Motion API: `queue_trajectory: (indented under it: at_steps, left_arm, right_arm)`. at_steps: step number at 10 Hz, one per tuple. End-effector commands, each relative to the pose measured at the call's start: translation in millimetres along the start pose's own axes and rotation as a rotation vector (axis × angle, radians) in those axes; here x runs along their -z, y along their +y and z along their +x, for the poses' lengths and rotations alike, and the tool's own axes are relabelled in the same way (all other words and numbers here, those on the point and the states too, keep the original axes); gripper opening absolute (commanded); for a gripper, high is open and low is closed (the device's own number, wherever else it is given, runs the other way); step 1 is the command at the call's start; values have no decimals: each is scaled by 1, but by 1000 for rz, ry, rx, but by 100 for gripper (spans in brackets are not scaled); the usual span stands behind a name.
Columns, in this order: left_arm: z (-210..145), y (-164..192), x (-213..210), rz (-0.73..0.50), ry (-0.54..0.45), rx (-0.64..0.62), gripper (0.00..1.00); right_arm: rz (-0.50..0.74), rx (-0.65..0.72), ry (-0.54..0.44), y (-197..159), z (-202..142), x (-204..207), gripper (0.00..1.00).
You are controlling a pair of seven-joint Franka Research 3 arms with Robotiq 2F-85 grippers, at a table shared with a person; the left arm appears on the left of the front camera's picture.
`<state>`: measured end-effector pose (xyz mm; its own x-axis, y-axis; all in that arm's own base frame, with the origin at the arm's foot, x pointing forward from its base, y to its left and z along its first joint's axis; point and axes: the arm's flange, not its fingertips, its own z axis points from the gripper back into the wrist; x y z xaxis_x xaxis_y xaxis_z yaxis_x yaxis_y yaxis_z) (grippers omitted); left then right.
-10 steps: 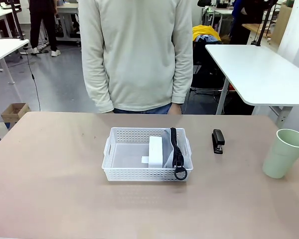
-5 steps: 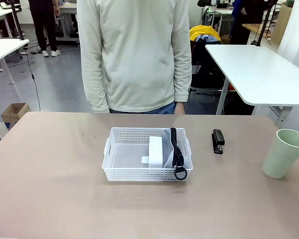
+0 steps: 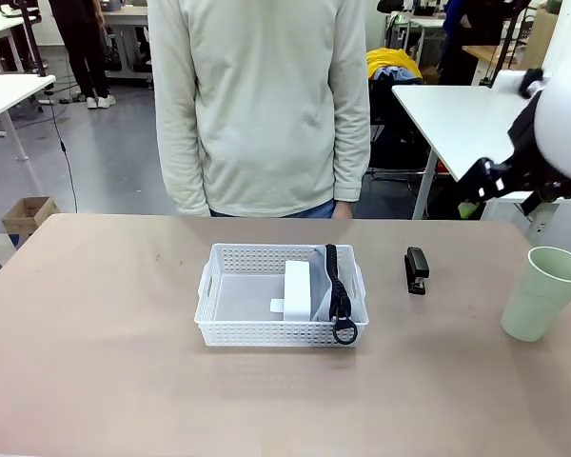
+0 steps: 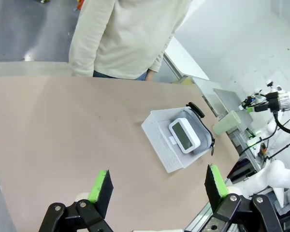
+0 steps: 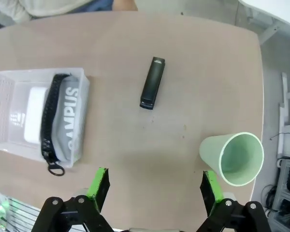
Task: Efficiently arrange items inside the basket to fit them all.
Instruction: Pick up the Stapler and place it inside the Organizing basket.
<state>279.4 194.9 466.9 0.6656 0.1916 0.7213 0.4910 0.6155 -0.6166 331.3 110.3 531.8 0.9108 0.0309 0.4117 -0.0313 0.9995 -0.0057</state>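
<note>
So you're halfway — pouch (image 3: 324,290) and box (image 3: 297,286) lie in the basket (image 3: 266,333), centre frame; stapler (image 3: 416,271) and cup (image 3: 541,295) wait at right — left gripper (image 4: 157,186) and right gripper (image 5: 154,186) gape, empty.

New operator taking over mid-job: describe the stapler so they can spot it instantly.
Start at the white lattice basket in the middle of the table. On the bare tabletop to its right, between it and the pale green cup, lies the black stapler. It is the only small, dark, slim bar outside the basket; the cup stands tall and pale.
</note>
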Motion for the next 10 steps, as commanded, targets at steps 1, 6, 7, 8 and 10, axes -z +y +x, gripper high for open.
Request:
queue_trajectory:
  at_steps: [1,6,7,8,10]
  left_arm:
    - [-1,-2,-2,-14,-12,3,100]
    - [-1,-2,-2,-14,-12,3,100]
    - [-1,-2,-2,-14,-12,3,100]
    - [-1,-2,-2,-14,-12,3,100]
    - [-1,-2,-2,-14,-12,3,100]
  right_arm:
    - [30,40,-16,-6,4,-7,100]
    - [45,16,-1,-11,2,-7,100]
    - [107,24,80,-10,17,15,100]
    - [106,59,109,-5,23,35,100]
    - [75,153,124,7,25,76,100]
